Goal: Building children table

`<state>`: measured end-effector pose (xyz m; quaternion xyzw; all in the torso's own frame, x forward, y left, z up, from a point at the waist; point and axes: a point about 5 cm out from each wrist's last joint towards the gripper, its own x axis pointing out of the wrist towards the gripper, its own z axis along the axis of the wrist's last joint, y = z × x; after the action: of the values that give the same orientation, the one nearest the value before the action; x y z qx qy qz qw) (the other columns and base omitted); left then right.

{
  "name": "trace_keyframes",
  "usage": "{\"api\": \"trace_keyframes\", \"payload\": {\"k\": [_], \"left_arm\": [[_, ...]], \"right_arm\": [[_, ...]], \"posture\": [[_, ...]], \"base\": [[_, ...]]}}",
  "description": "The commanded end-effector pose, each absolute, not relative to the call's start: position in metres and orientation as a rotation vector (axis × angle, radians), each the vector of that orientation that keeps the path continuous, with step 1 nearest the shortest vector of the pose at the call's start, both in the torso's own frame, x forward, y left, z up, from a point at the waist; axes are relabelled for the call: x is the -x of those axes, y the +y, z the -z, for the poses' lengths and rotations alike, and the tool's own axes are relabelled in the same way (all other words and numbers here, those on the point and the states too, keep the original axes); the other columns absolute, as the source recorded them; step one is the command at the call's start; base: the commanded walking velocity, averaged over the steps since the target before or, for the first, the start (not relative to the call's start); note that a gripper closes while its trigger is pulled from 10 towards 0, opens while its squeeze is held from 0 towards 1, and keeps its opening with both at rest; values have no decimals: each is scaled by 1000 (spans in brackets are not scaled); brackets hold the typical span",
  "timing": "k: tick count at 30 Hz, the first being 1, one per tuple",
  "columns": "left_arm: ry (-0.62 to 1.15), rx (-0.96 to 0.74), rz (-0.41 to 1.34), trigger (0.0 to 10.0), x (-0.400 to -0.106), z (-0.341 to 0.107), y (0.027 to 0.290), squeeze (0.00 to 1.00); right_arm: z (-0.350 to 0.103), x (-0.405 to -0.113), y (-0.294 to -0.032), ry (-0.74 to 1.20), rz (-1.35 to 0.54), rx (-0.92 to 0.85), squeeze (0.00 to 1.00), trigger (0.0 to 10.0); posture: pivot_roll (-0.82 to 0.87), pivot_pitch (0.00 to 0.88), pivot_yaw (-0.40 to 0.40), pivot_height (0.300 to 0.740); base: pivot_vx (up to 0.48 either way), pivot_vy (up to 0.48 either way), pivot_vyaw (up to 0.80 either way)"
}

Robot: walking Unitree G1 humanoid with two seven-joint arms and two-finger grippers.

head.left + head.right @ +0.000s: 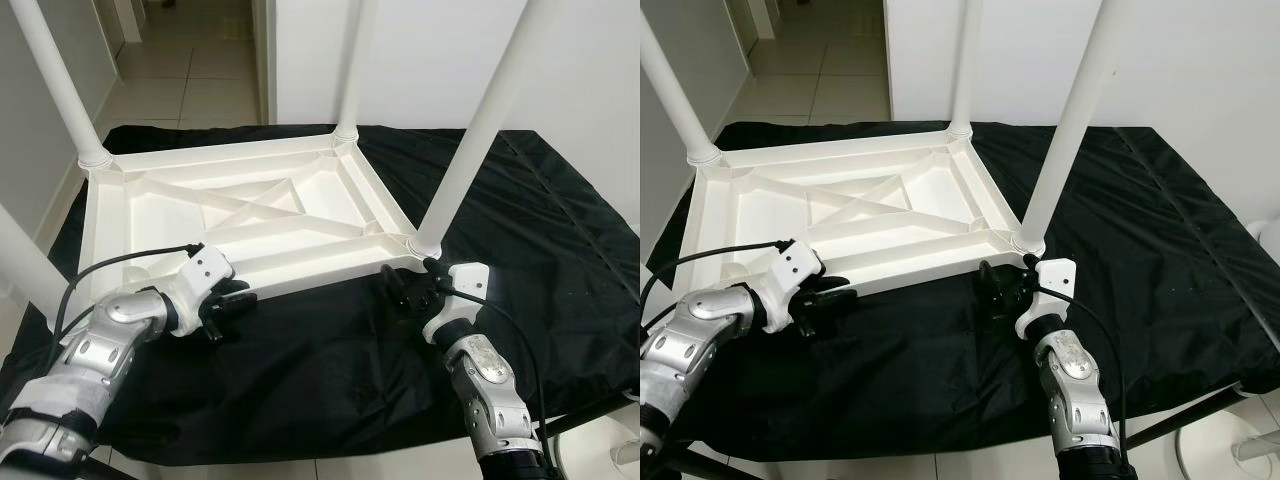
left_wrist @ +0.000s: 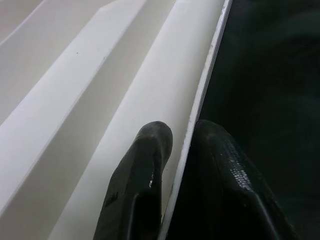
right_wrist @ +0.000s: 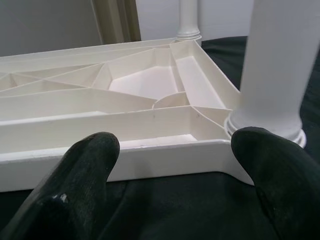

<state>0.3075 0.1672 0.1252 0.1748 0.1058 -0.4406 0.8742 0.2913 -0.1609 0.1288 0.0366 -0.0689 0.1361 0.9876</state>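
Observation:
A white plastic children's table [image 1: 250,215] lies upside down on a black cloth [image 1: 330,370], its ribbed underside facing up. White legs stand up from its corners, among them the near right leg [image 1: 470,150] and a far leg [image 1: 352,70]. My left gripper [image 1: 232,300] is shut on the near rim [image 2: 192,130] of the tabletop, one finger [image 2: 142,175] on each side of the thin edge. My right gripper [image 1: 408,292] stands open just in front of the near right corner, fingers [image 3: 85,165] spread and low over the cloth, apart from the rim.
The black cloth covers a raised surface with its front edge [image 1: 330,455] close to me. A white wall [image 1: 440,50] rises behind, and a tiled hallway [image 1: 190,60] opens at the far left. A white object [image 1: 625,455] sits low at the right.

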Motion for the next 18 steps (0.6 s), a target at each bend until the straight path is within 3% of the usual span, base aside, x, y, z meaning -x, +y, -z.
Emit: {"api": "trace_keyframes", "payload": {"k": [1, 4, 5, 6, 7, 8, 9, 10, 18], "left_arm": [[302, -276, 890, 0, -293, -96, 151, 0], [303, -262, 863, 0, -290, -91, 146, 0], [296, -250, 827, 1059, -289, -90, 141, 0], [296, -250, 827, 1059, -289, -90, 141, 0], [284, -239, 804, 2196, -289, -90, 137, 0], [270, -233, 792, 2510, -289, -91, 134, 0], [256, -231, 786, 4902, -288, -92, 132, 0], [243, -232, 782, 10000, -286, -93, 130, 0], [196, -232, 816, 10000, -280, -101, 128, 0]], "right_arm": [[-127, -292, -159, -136, -268, -72, 0, 10000], [-126, -292, -158, -137, -266, -76, 0, 10000], [-126, -292, -157, -138, -266, -78, 0, 10000], [-126, -292, -157, -138, -266, -78, 0, 10000], [-126, -292, -156, -138, -268, -80, 0, 10000], [-127, -292, -155, -139, -271, -80, 0, 10000], [-127, -292, -154, -139, -273, -81, 0, 10000], [-127, -292, -153, -140, -275, -82, 0, 10000], [-125, -290, -153, -137, -274, -83, 0, 10000]], "posture": [[-55, 50, -10, 740], [-55, 51, -15, 740], [-57, 53, -17, 740], [-57, 53, -17, 740], [-59, 55, -21, 740], [-60, 56, -21, 740], [-61, 58, -21, 740], [-61, 59, -20, 740], [-62, 65, -17, 740]], "base": [[0, 0, 0], [0, 0, 0], [0, 0, 0], [0, 0, 0], [0, 0, 0], [0, 0, 0], [0, 0, 0], [0, 0, 0], [0, 0, 0]]}}
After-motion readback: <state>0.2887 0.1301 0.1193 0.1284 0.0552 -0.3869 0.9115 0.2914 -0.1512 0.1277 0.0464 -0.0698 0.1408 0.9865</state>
